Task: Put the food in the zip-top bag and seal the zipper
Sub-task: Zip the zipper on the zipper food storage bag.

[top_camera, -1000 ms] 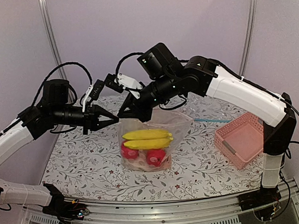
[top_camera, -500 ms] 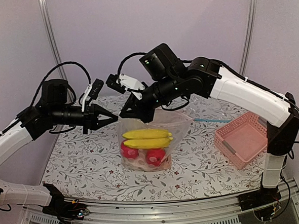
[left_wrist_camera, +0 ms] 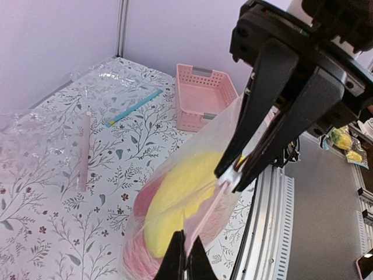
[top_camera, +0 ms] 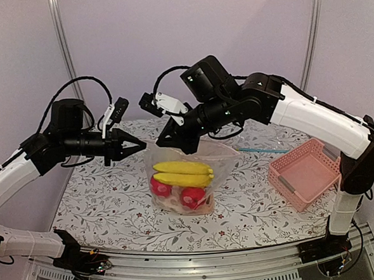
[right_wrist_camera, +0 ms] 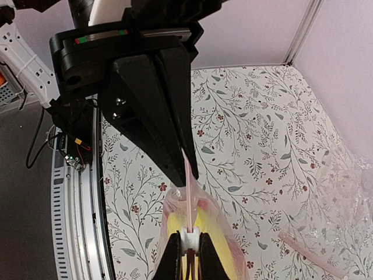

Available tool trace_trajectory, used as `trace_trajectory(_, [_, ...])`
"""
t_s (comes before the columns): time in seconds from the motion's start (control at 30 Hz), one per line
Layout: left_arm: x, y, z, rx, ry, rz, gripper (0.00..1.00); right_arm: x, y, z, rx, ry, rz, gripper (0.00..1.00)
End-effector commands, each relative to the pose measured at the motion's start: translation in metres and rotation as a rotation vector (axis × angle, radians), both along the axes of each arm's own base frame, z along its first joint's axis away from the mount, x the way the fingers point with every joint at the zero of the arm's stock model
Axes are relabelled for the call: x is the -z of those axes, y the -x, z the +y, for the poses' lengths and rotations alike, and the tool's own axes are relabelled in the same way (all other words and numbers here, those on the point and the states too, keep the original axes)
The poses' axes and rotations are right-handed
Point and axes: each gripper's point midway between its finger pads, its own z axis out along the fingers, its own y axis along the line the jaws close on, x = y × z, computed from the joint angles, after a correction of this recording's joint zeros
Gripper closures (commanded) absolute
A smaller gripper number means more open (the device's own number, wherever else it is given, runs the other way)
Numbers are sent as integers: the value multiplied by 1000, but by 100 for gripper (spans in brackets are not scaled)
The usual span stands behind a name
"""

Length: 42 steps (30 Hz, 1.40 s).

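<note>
Left wrist: right hand (left_wrist_camera: 233,175) clamps the zipper (left_wrist_camera: 208,214); food (left_wrist_camera: 175,204) blurred, partly cropped.

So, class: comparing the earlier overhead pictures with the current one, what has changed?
The right gripper, shut on the zipper, has slid rightward along the zip-top bag's top edge, away from the left gripper. The left gripper stays clamped on that edge; the bananas and red fruits inside have not moved.

Pale purple walls (top_camera: 244,28) with shiny poles (top_camera: 62,46) stand behind a white surface (top_camera: 108,202) covered in little leaves and flowers.
</note>
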Motion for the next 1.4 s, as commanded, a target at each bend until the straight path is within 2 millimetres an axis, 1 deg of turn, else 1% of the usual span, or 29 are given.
trace_trajectory(0.0, [-12, -27, 24, -164, -12, -64, 100, 14, 3, -45, 91, 127, 42, 100])
trace_trajectory(0.27, [-10, -34, 30, -214, -20, -62, 100, 15, 3, -58, 136, 134, 52, 100])
trace_trajectory(0.57, [-8, -42, 36, -262, -29, -61, 100, 24, 1, -72, 189, 155, 71, 100])
trace_trajectory(0.67, [-7, -45, 38, -281, -34, -61, 100, 24, 2, -77, 202, 153, 79, 100])
trace_trajectory(0.97, [-4, -56, 47, -345, -47, -52, 100, 27, -5, -100, 293, 169, 70, 100])
trace_trajectory(1.37, [1, -71, 61, -440, -65, -35, 100, 30, -3, -122, 352, 174, 79, 100])
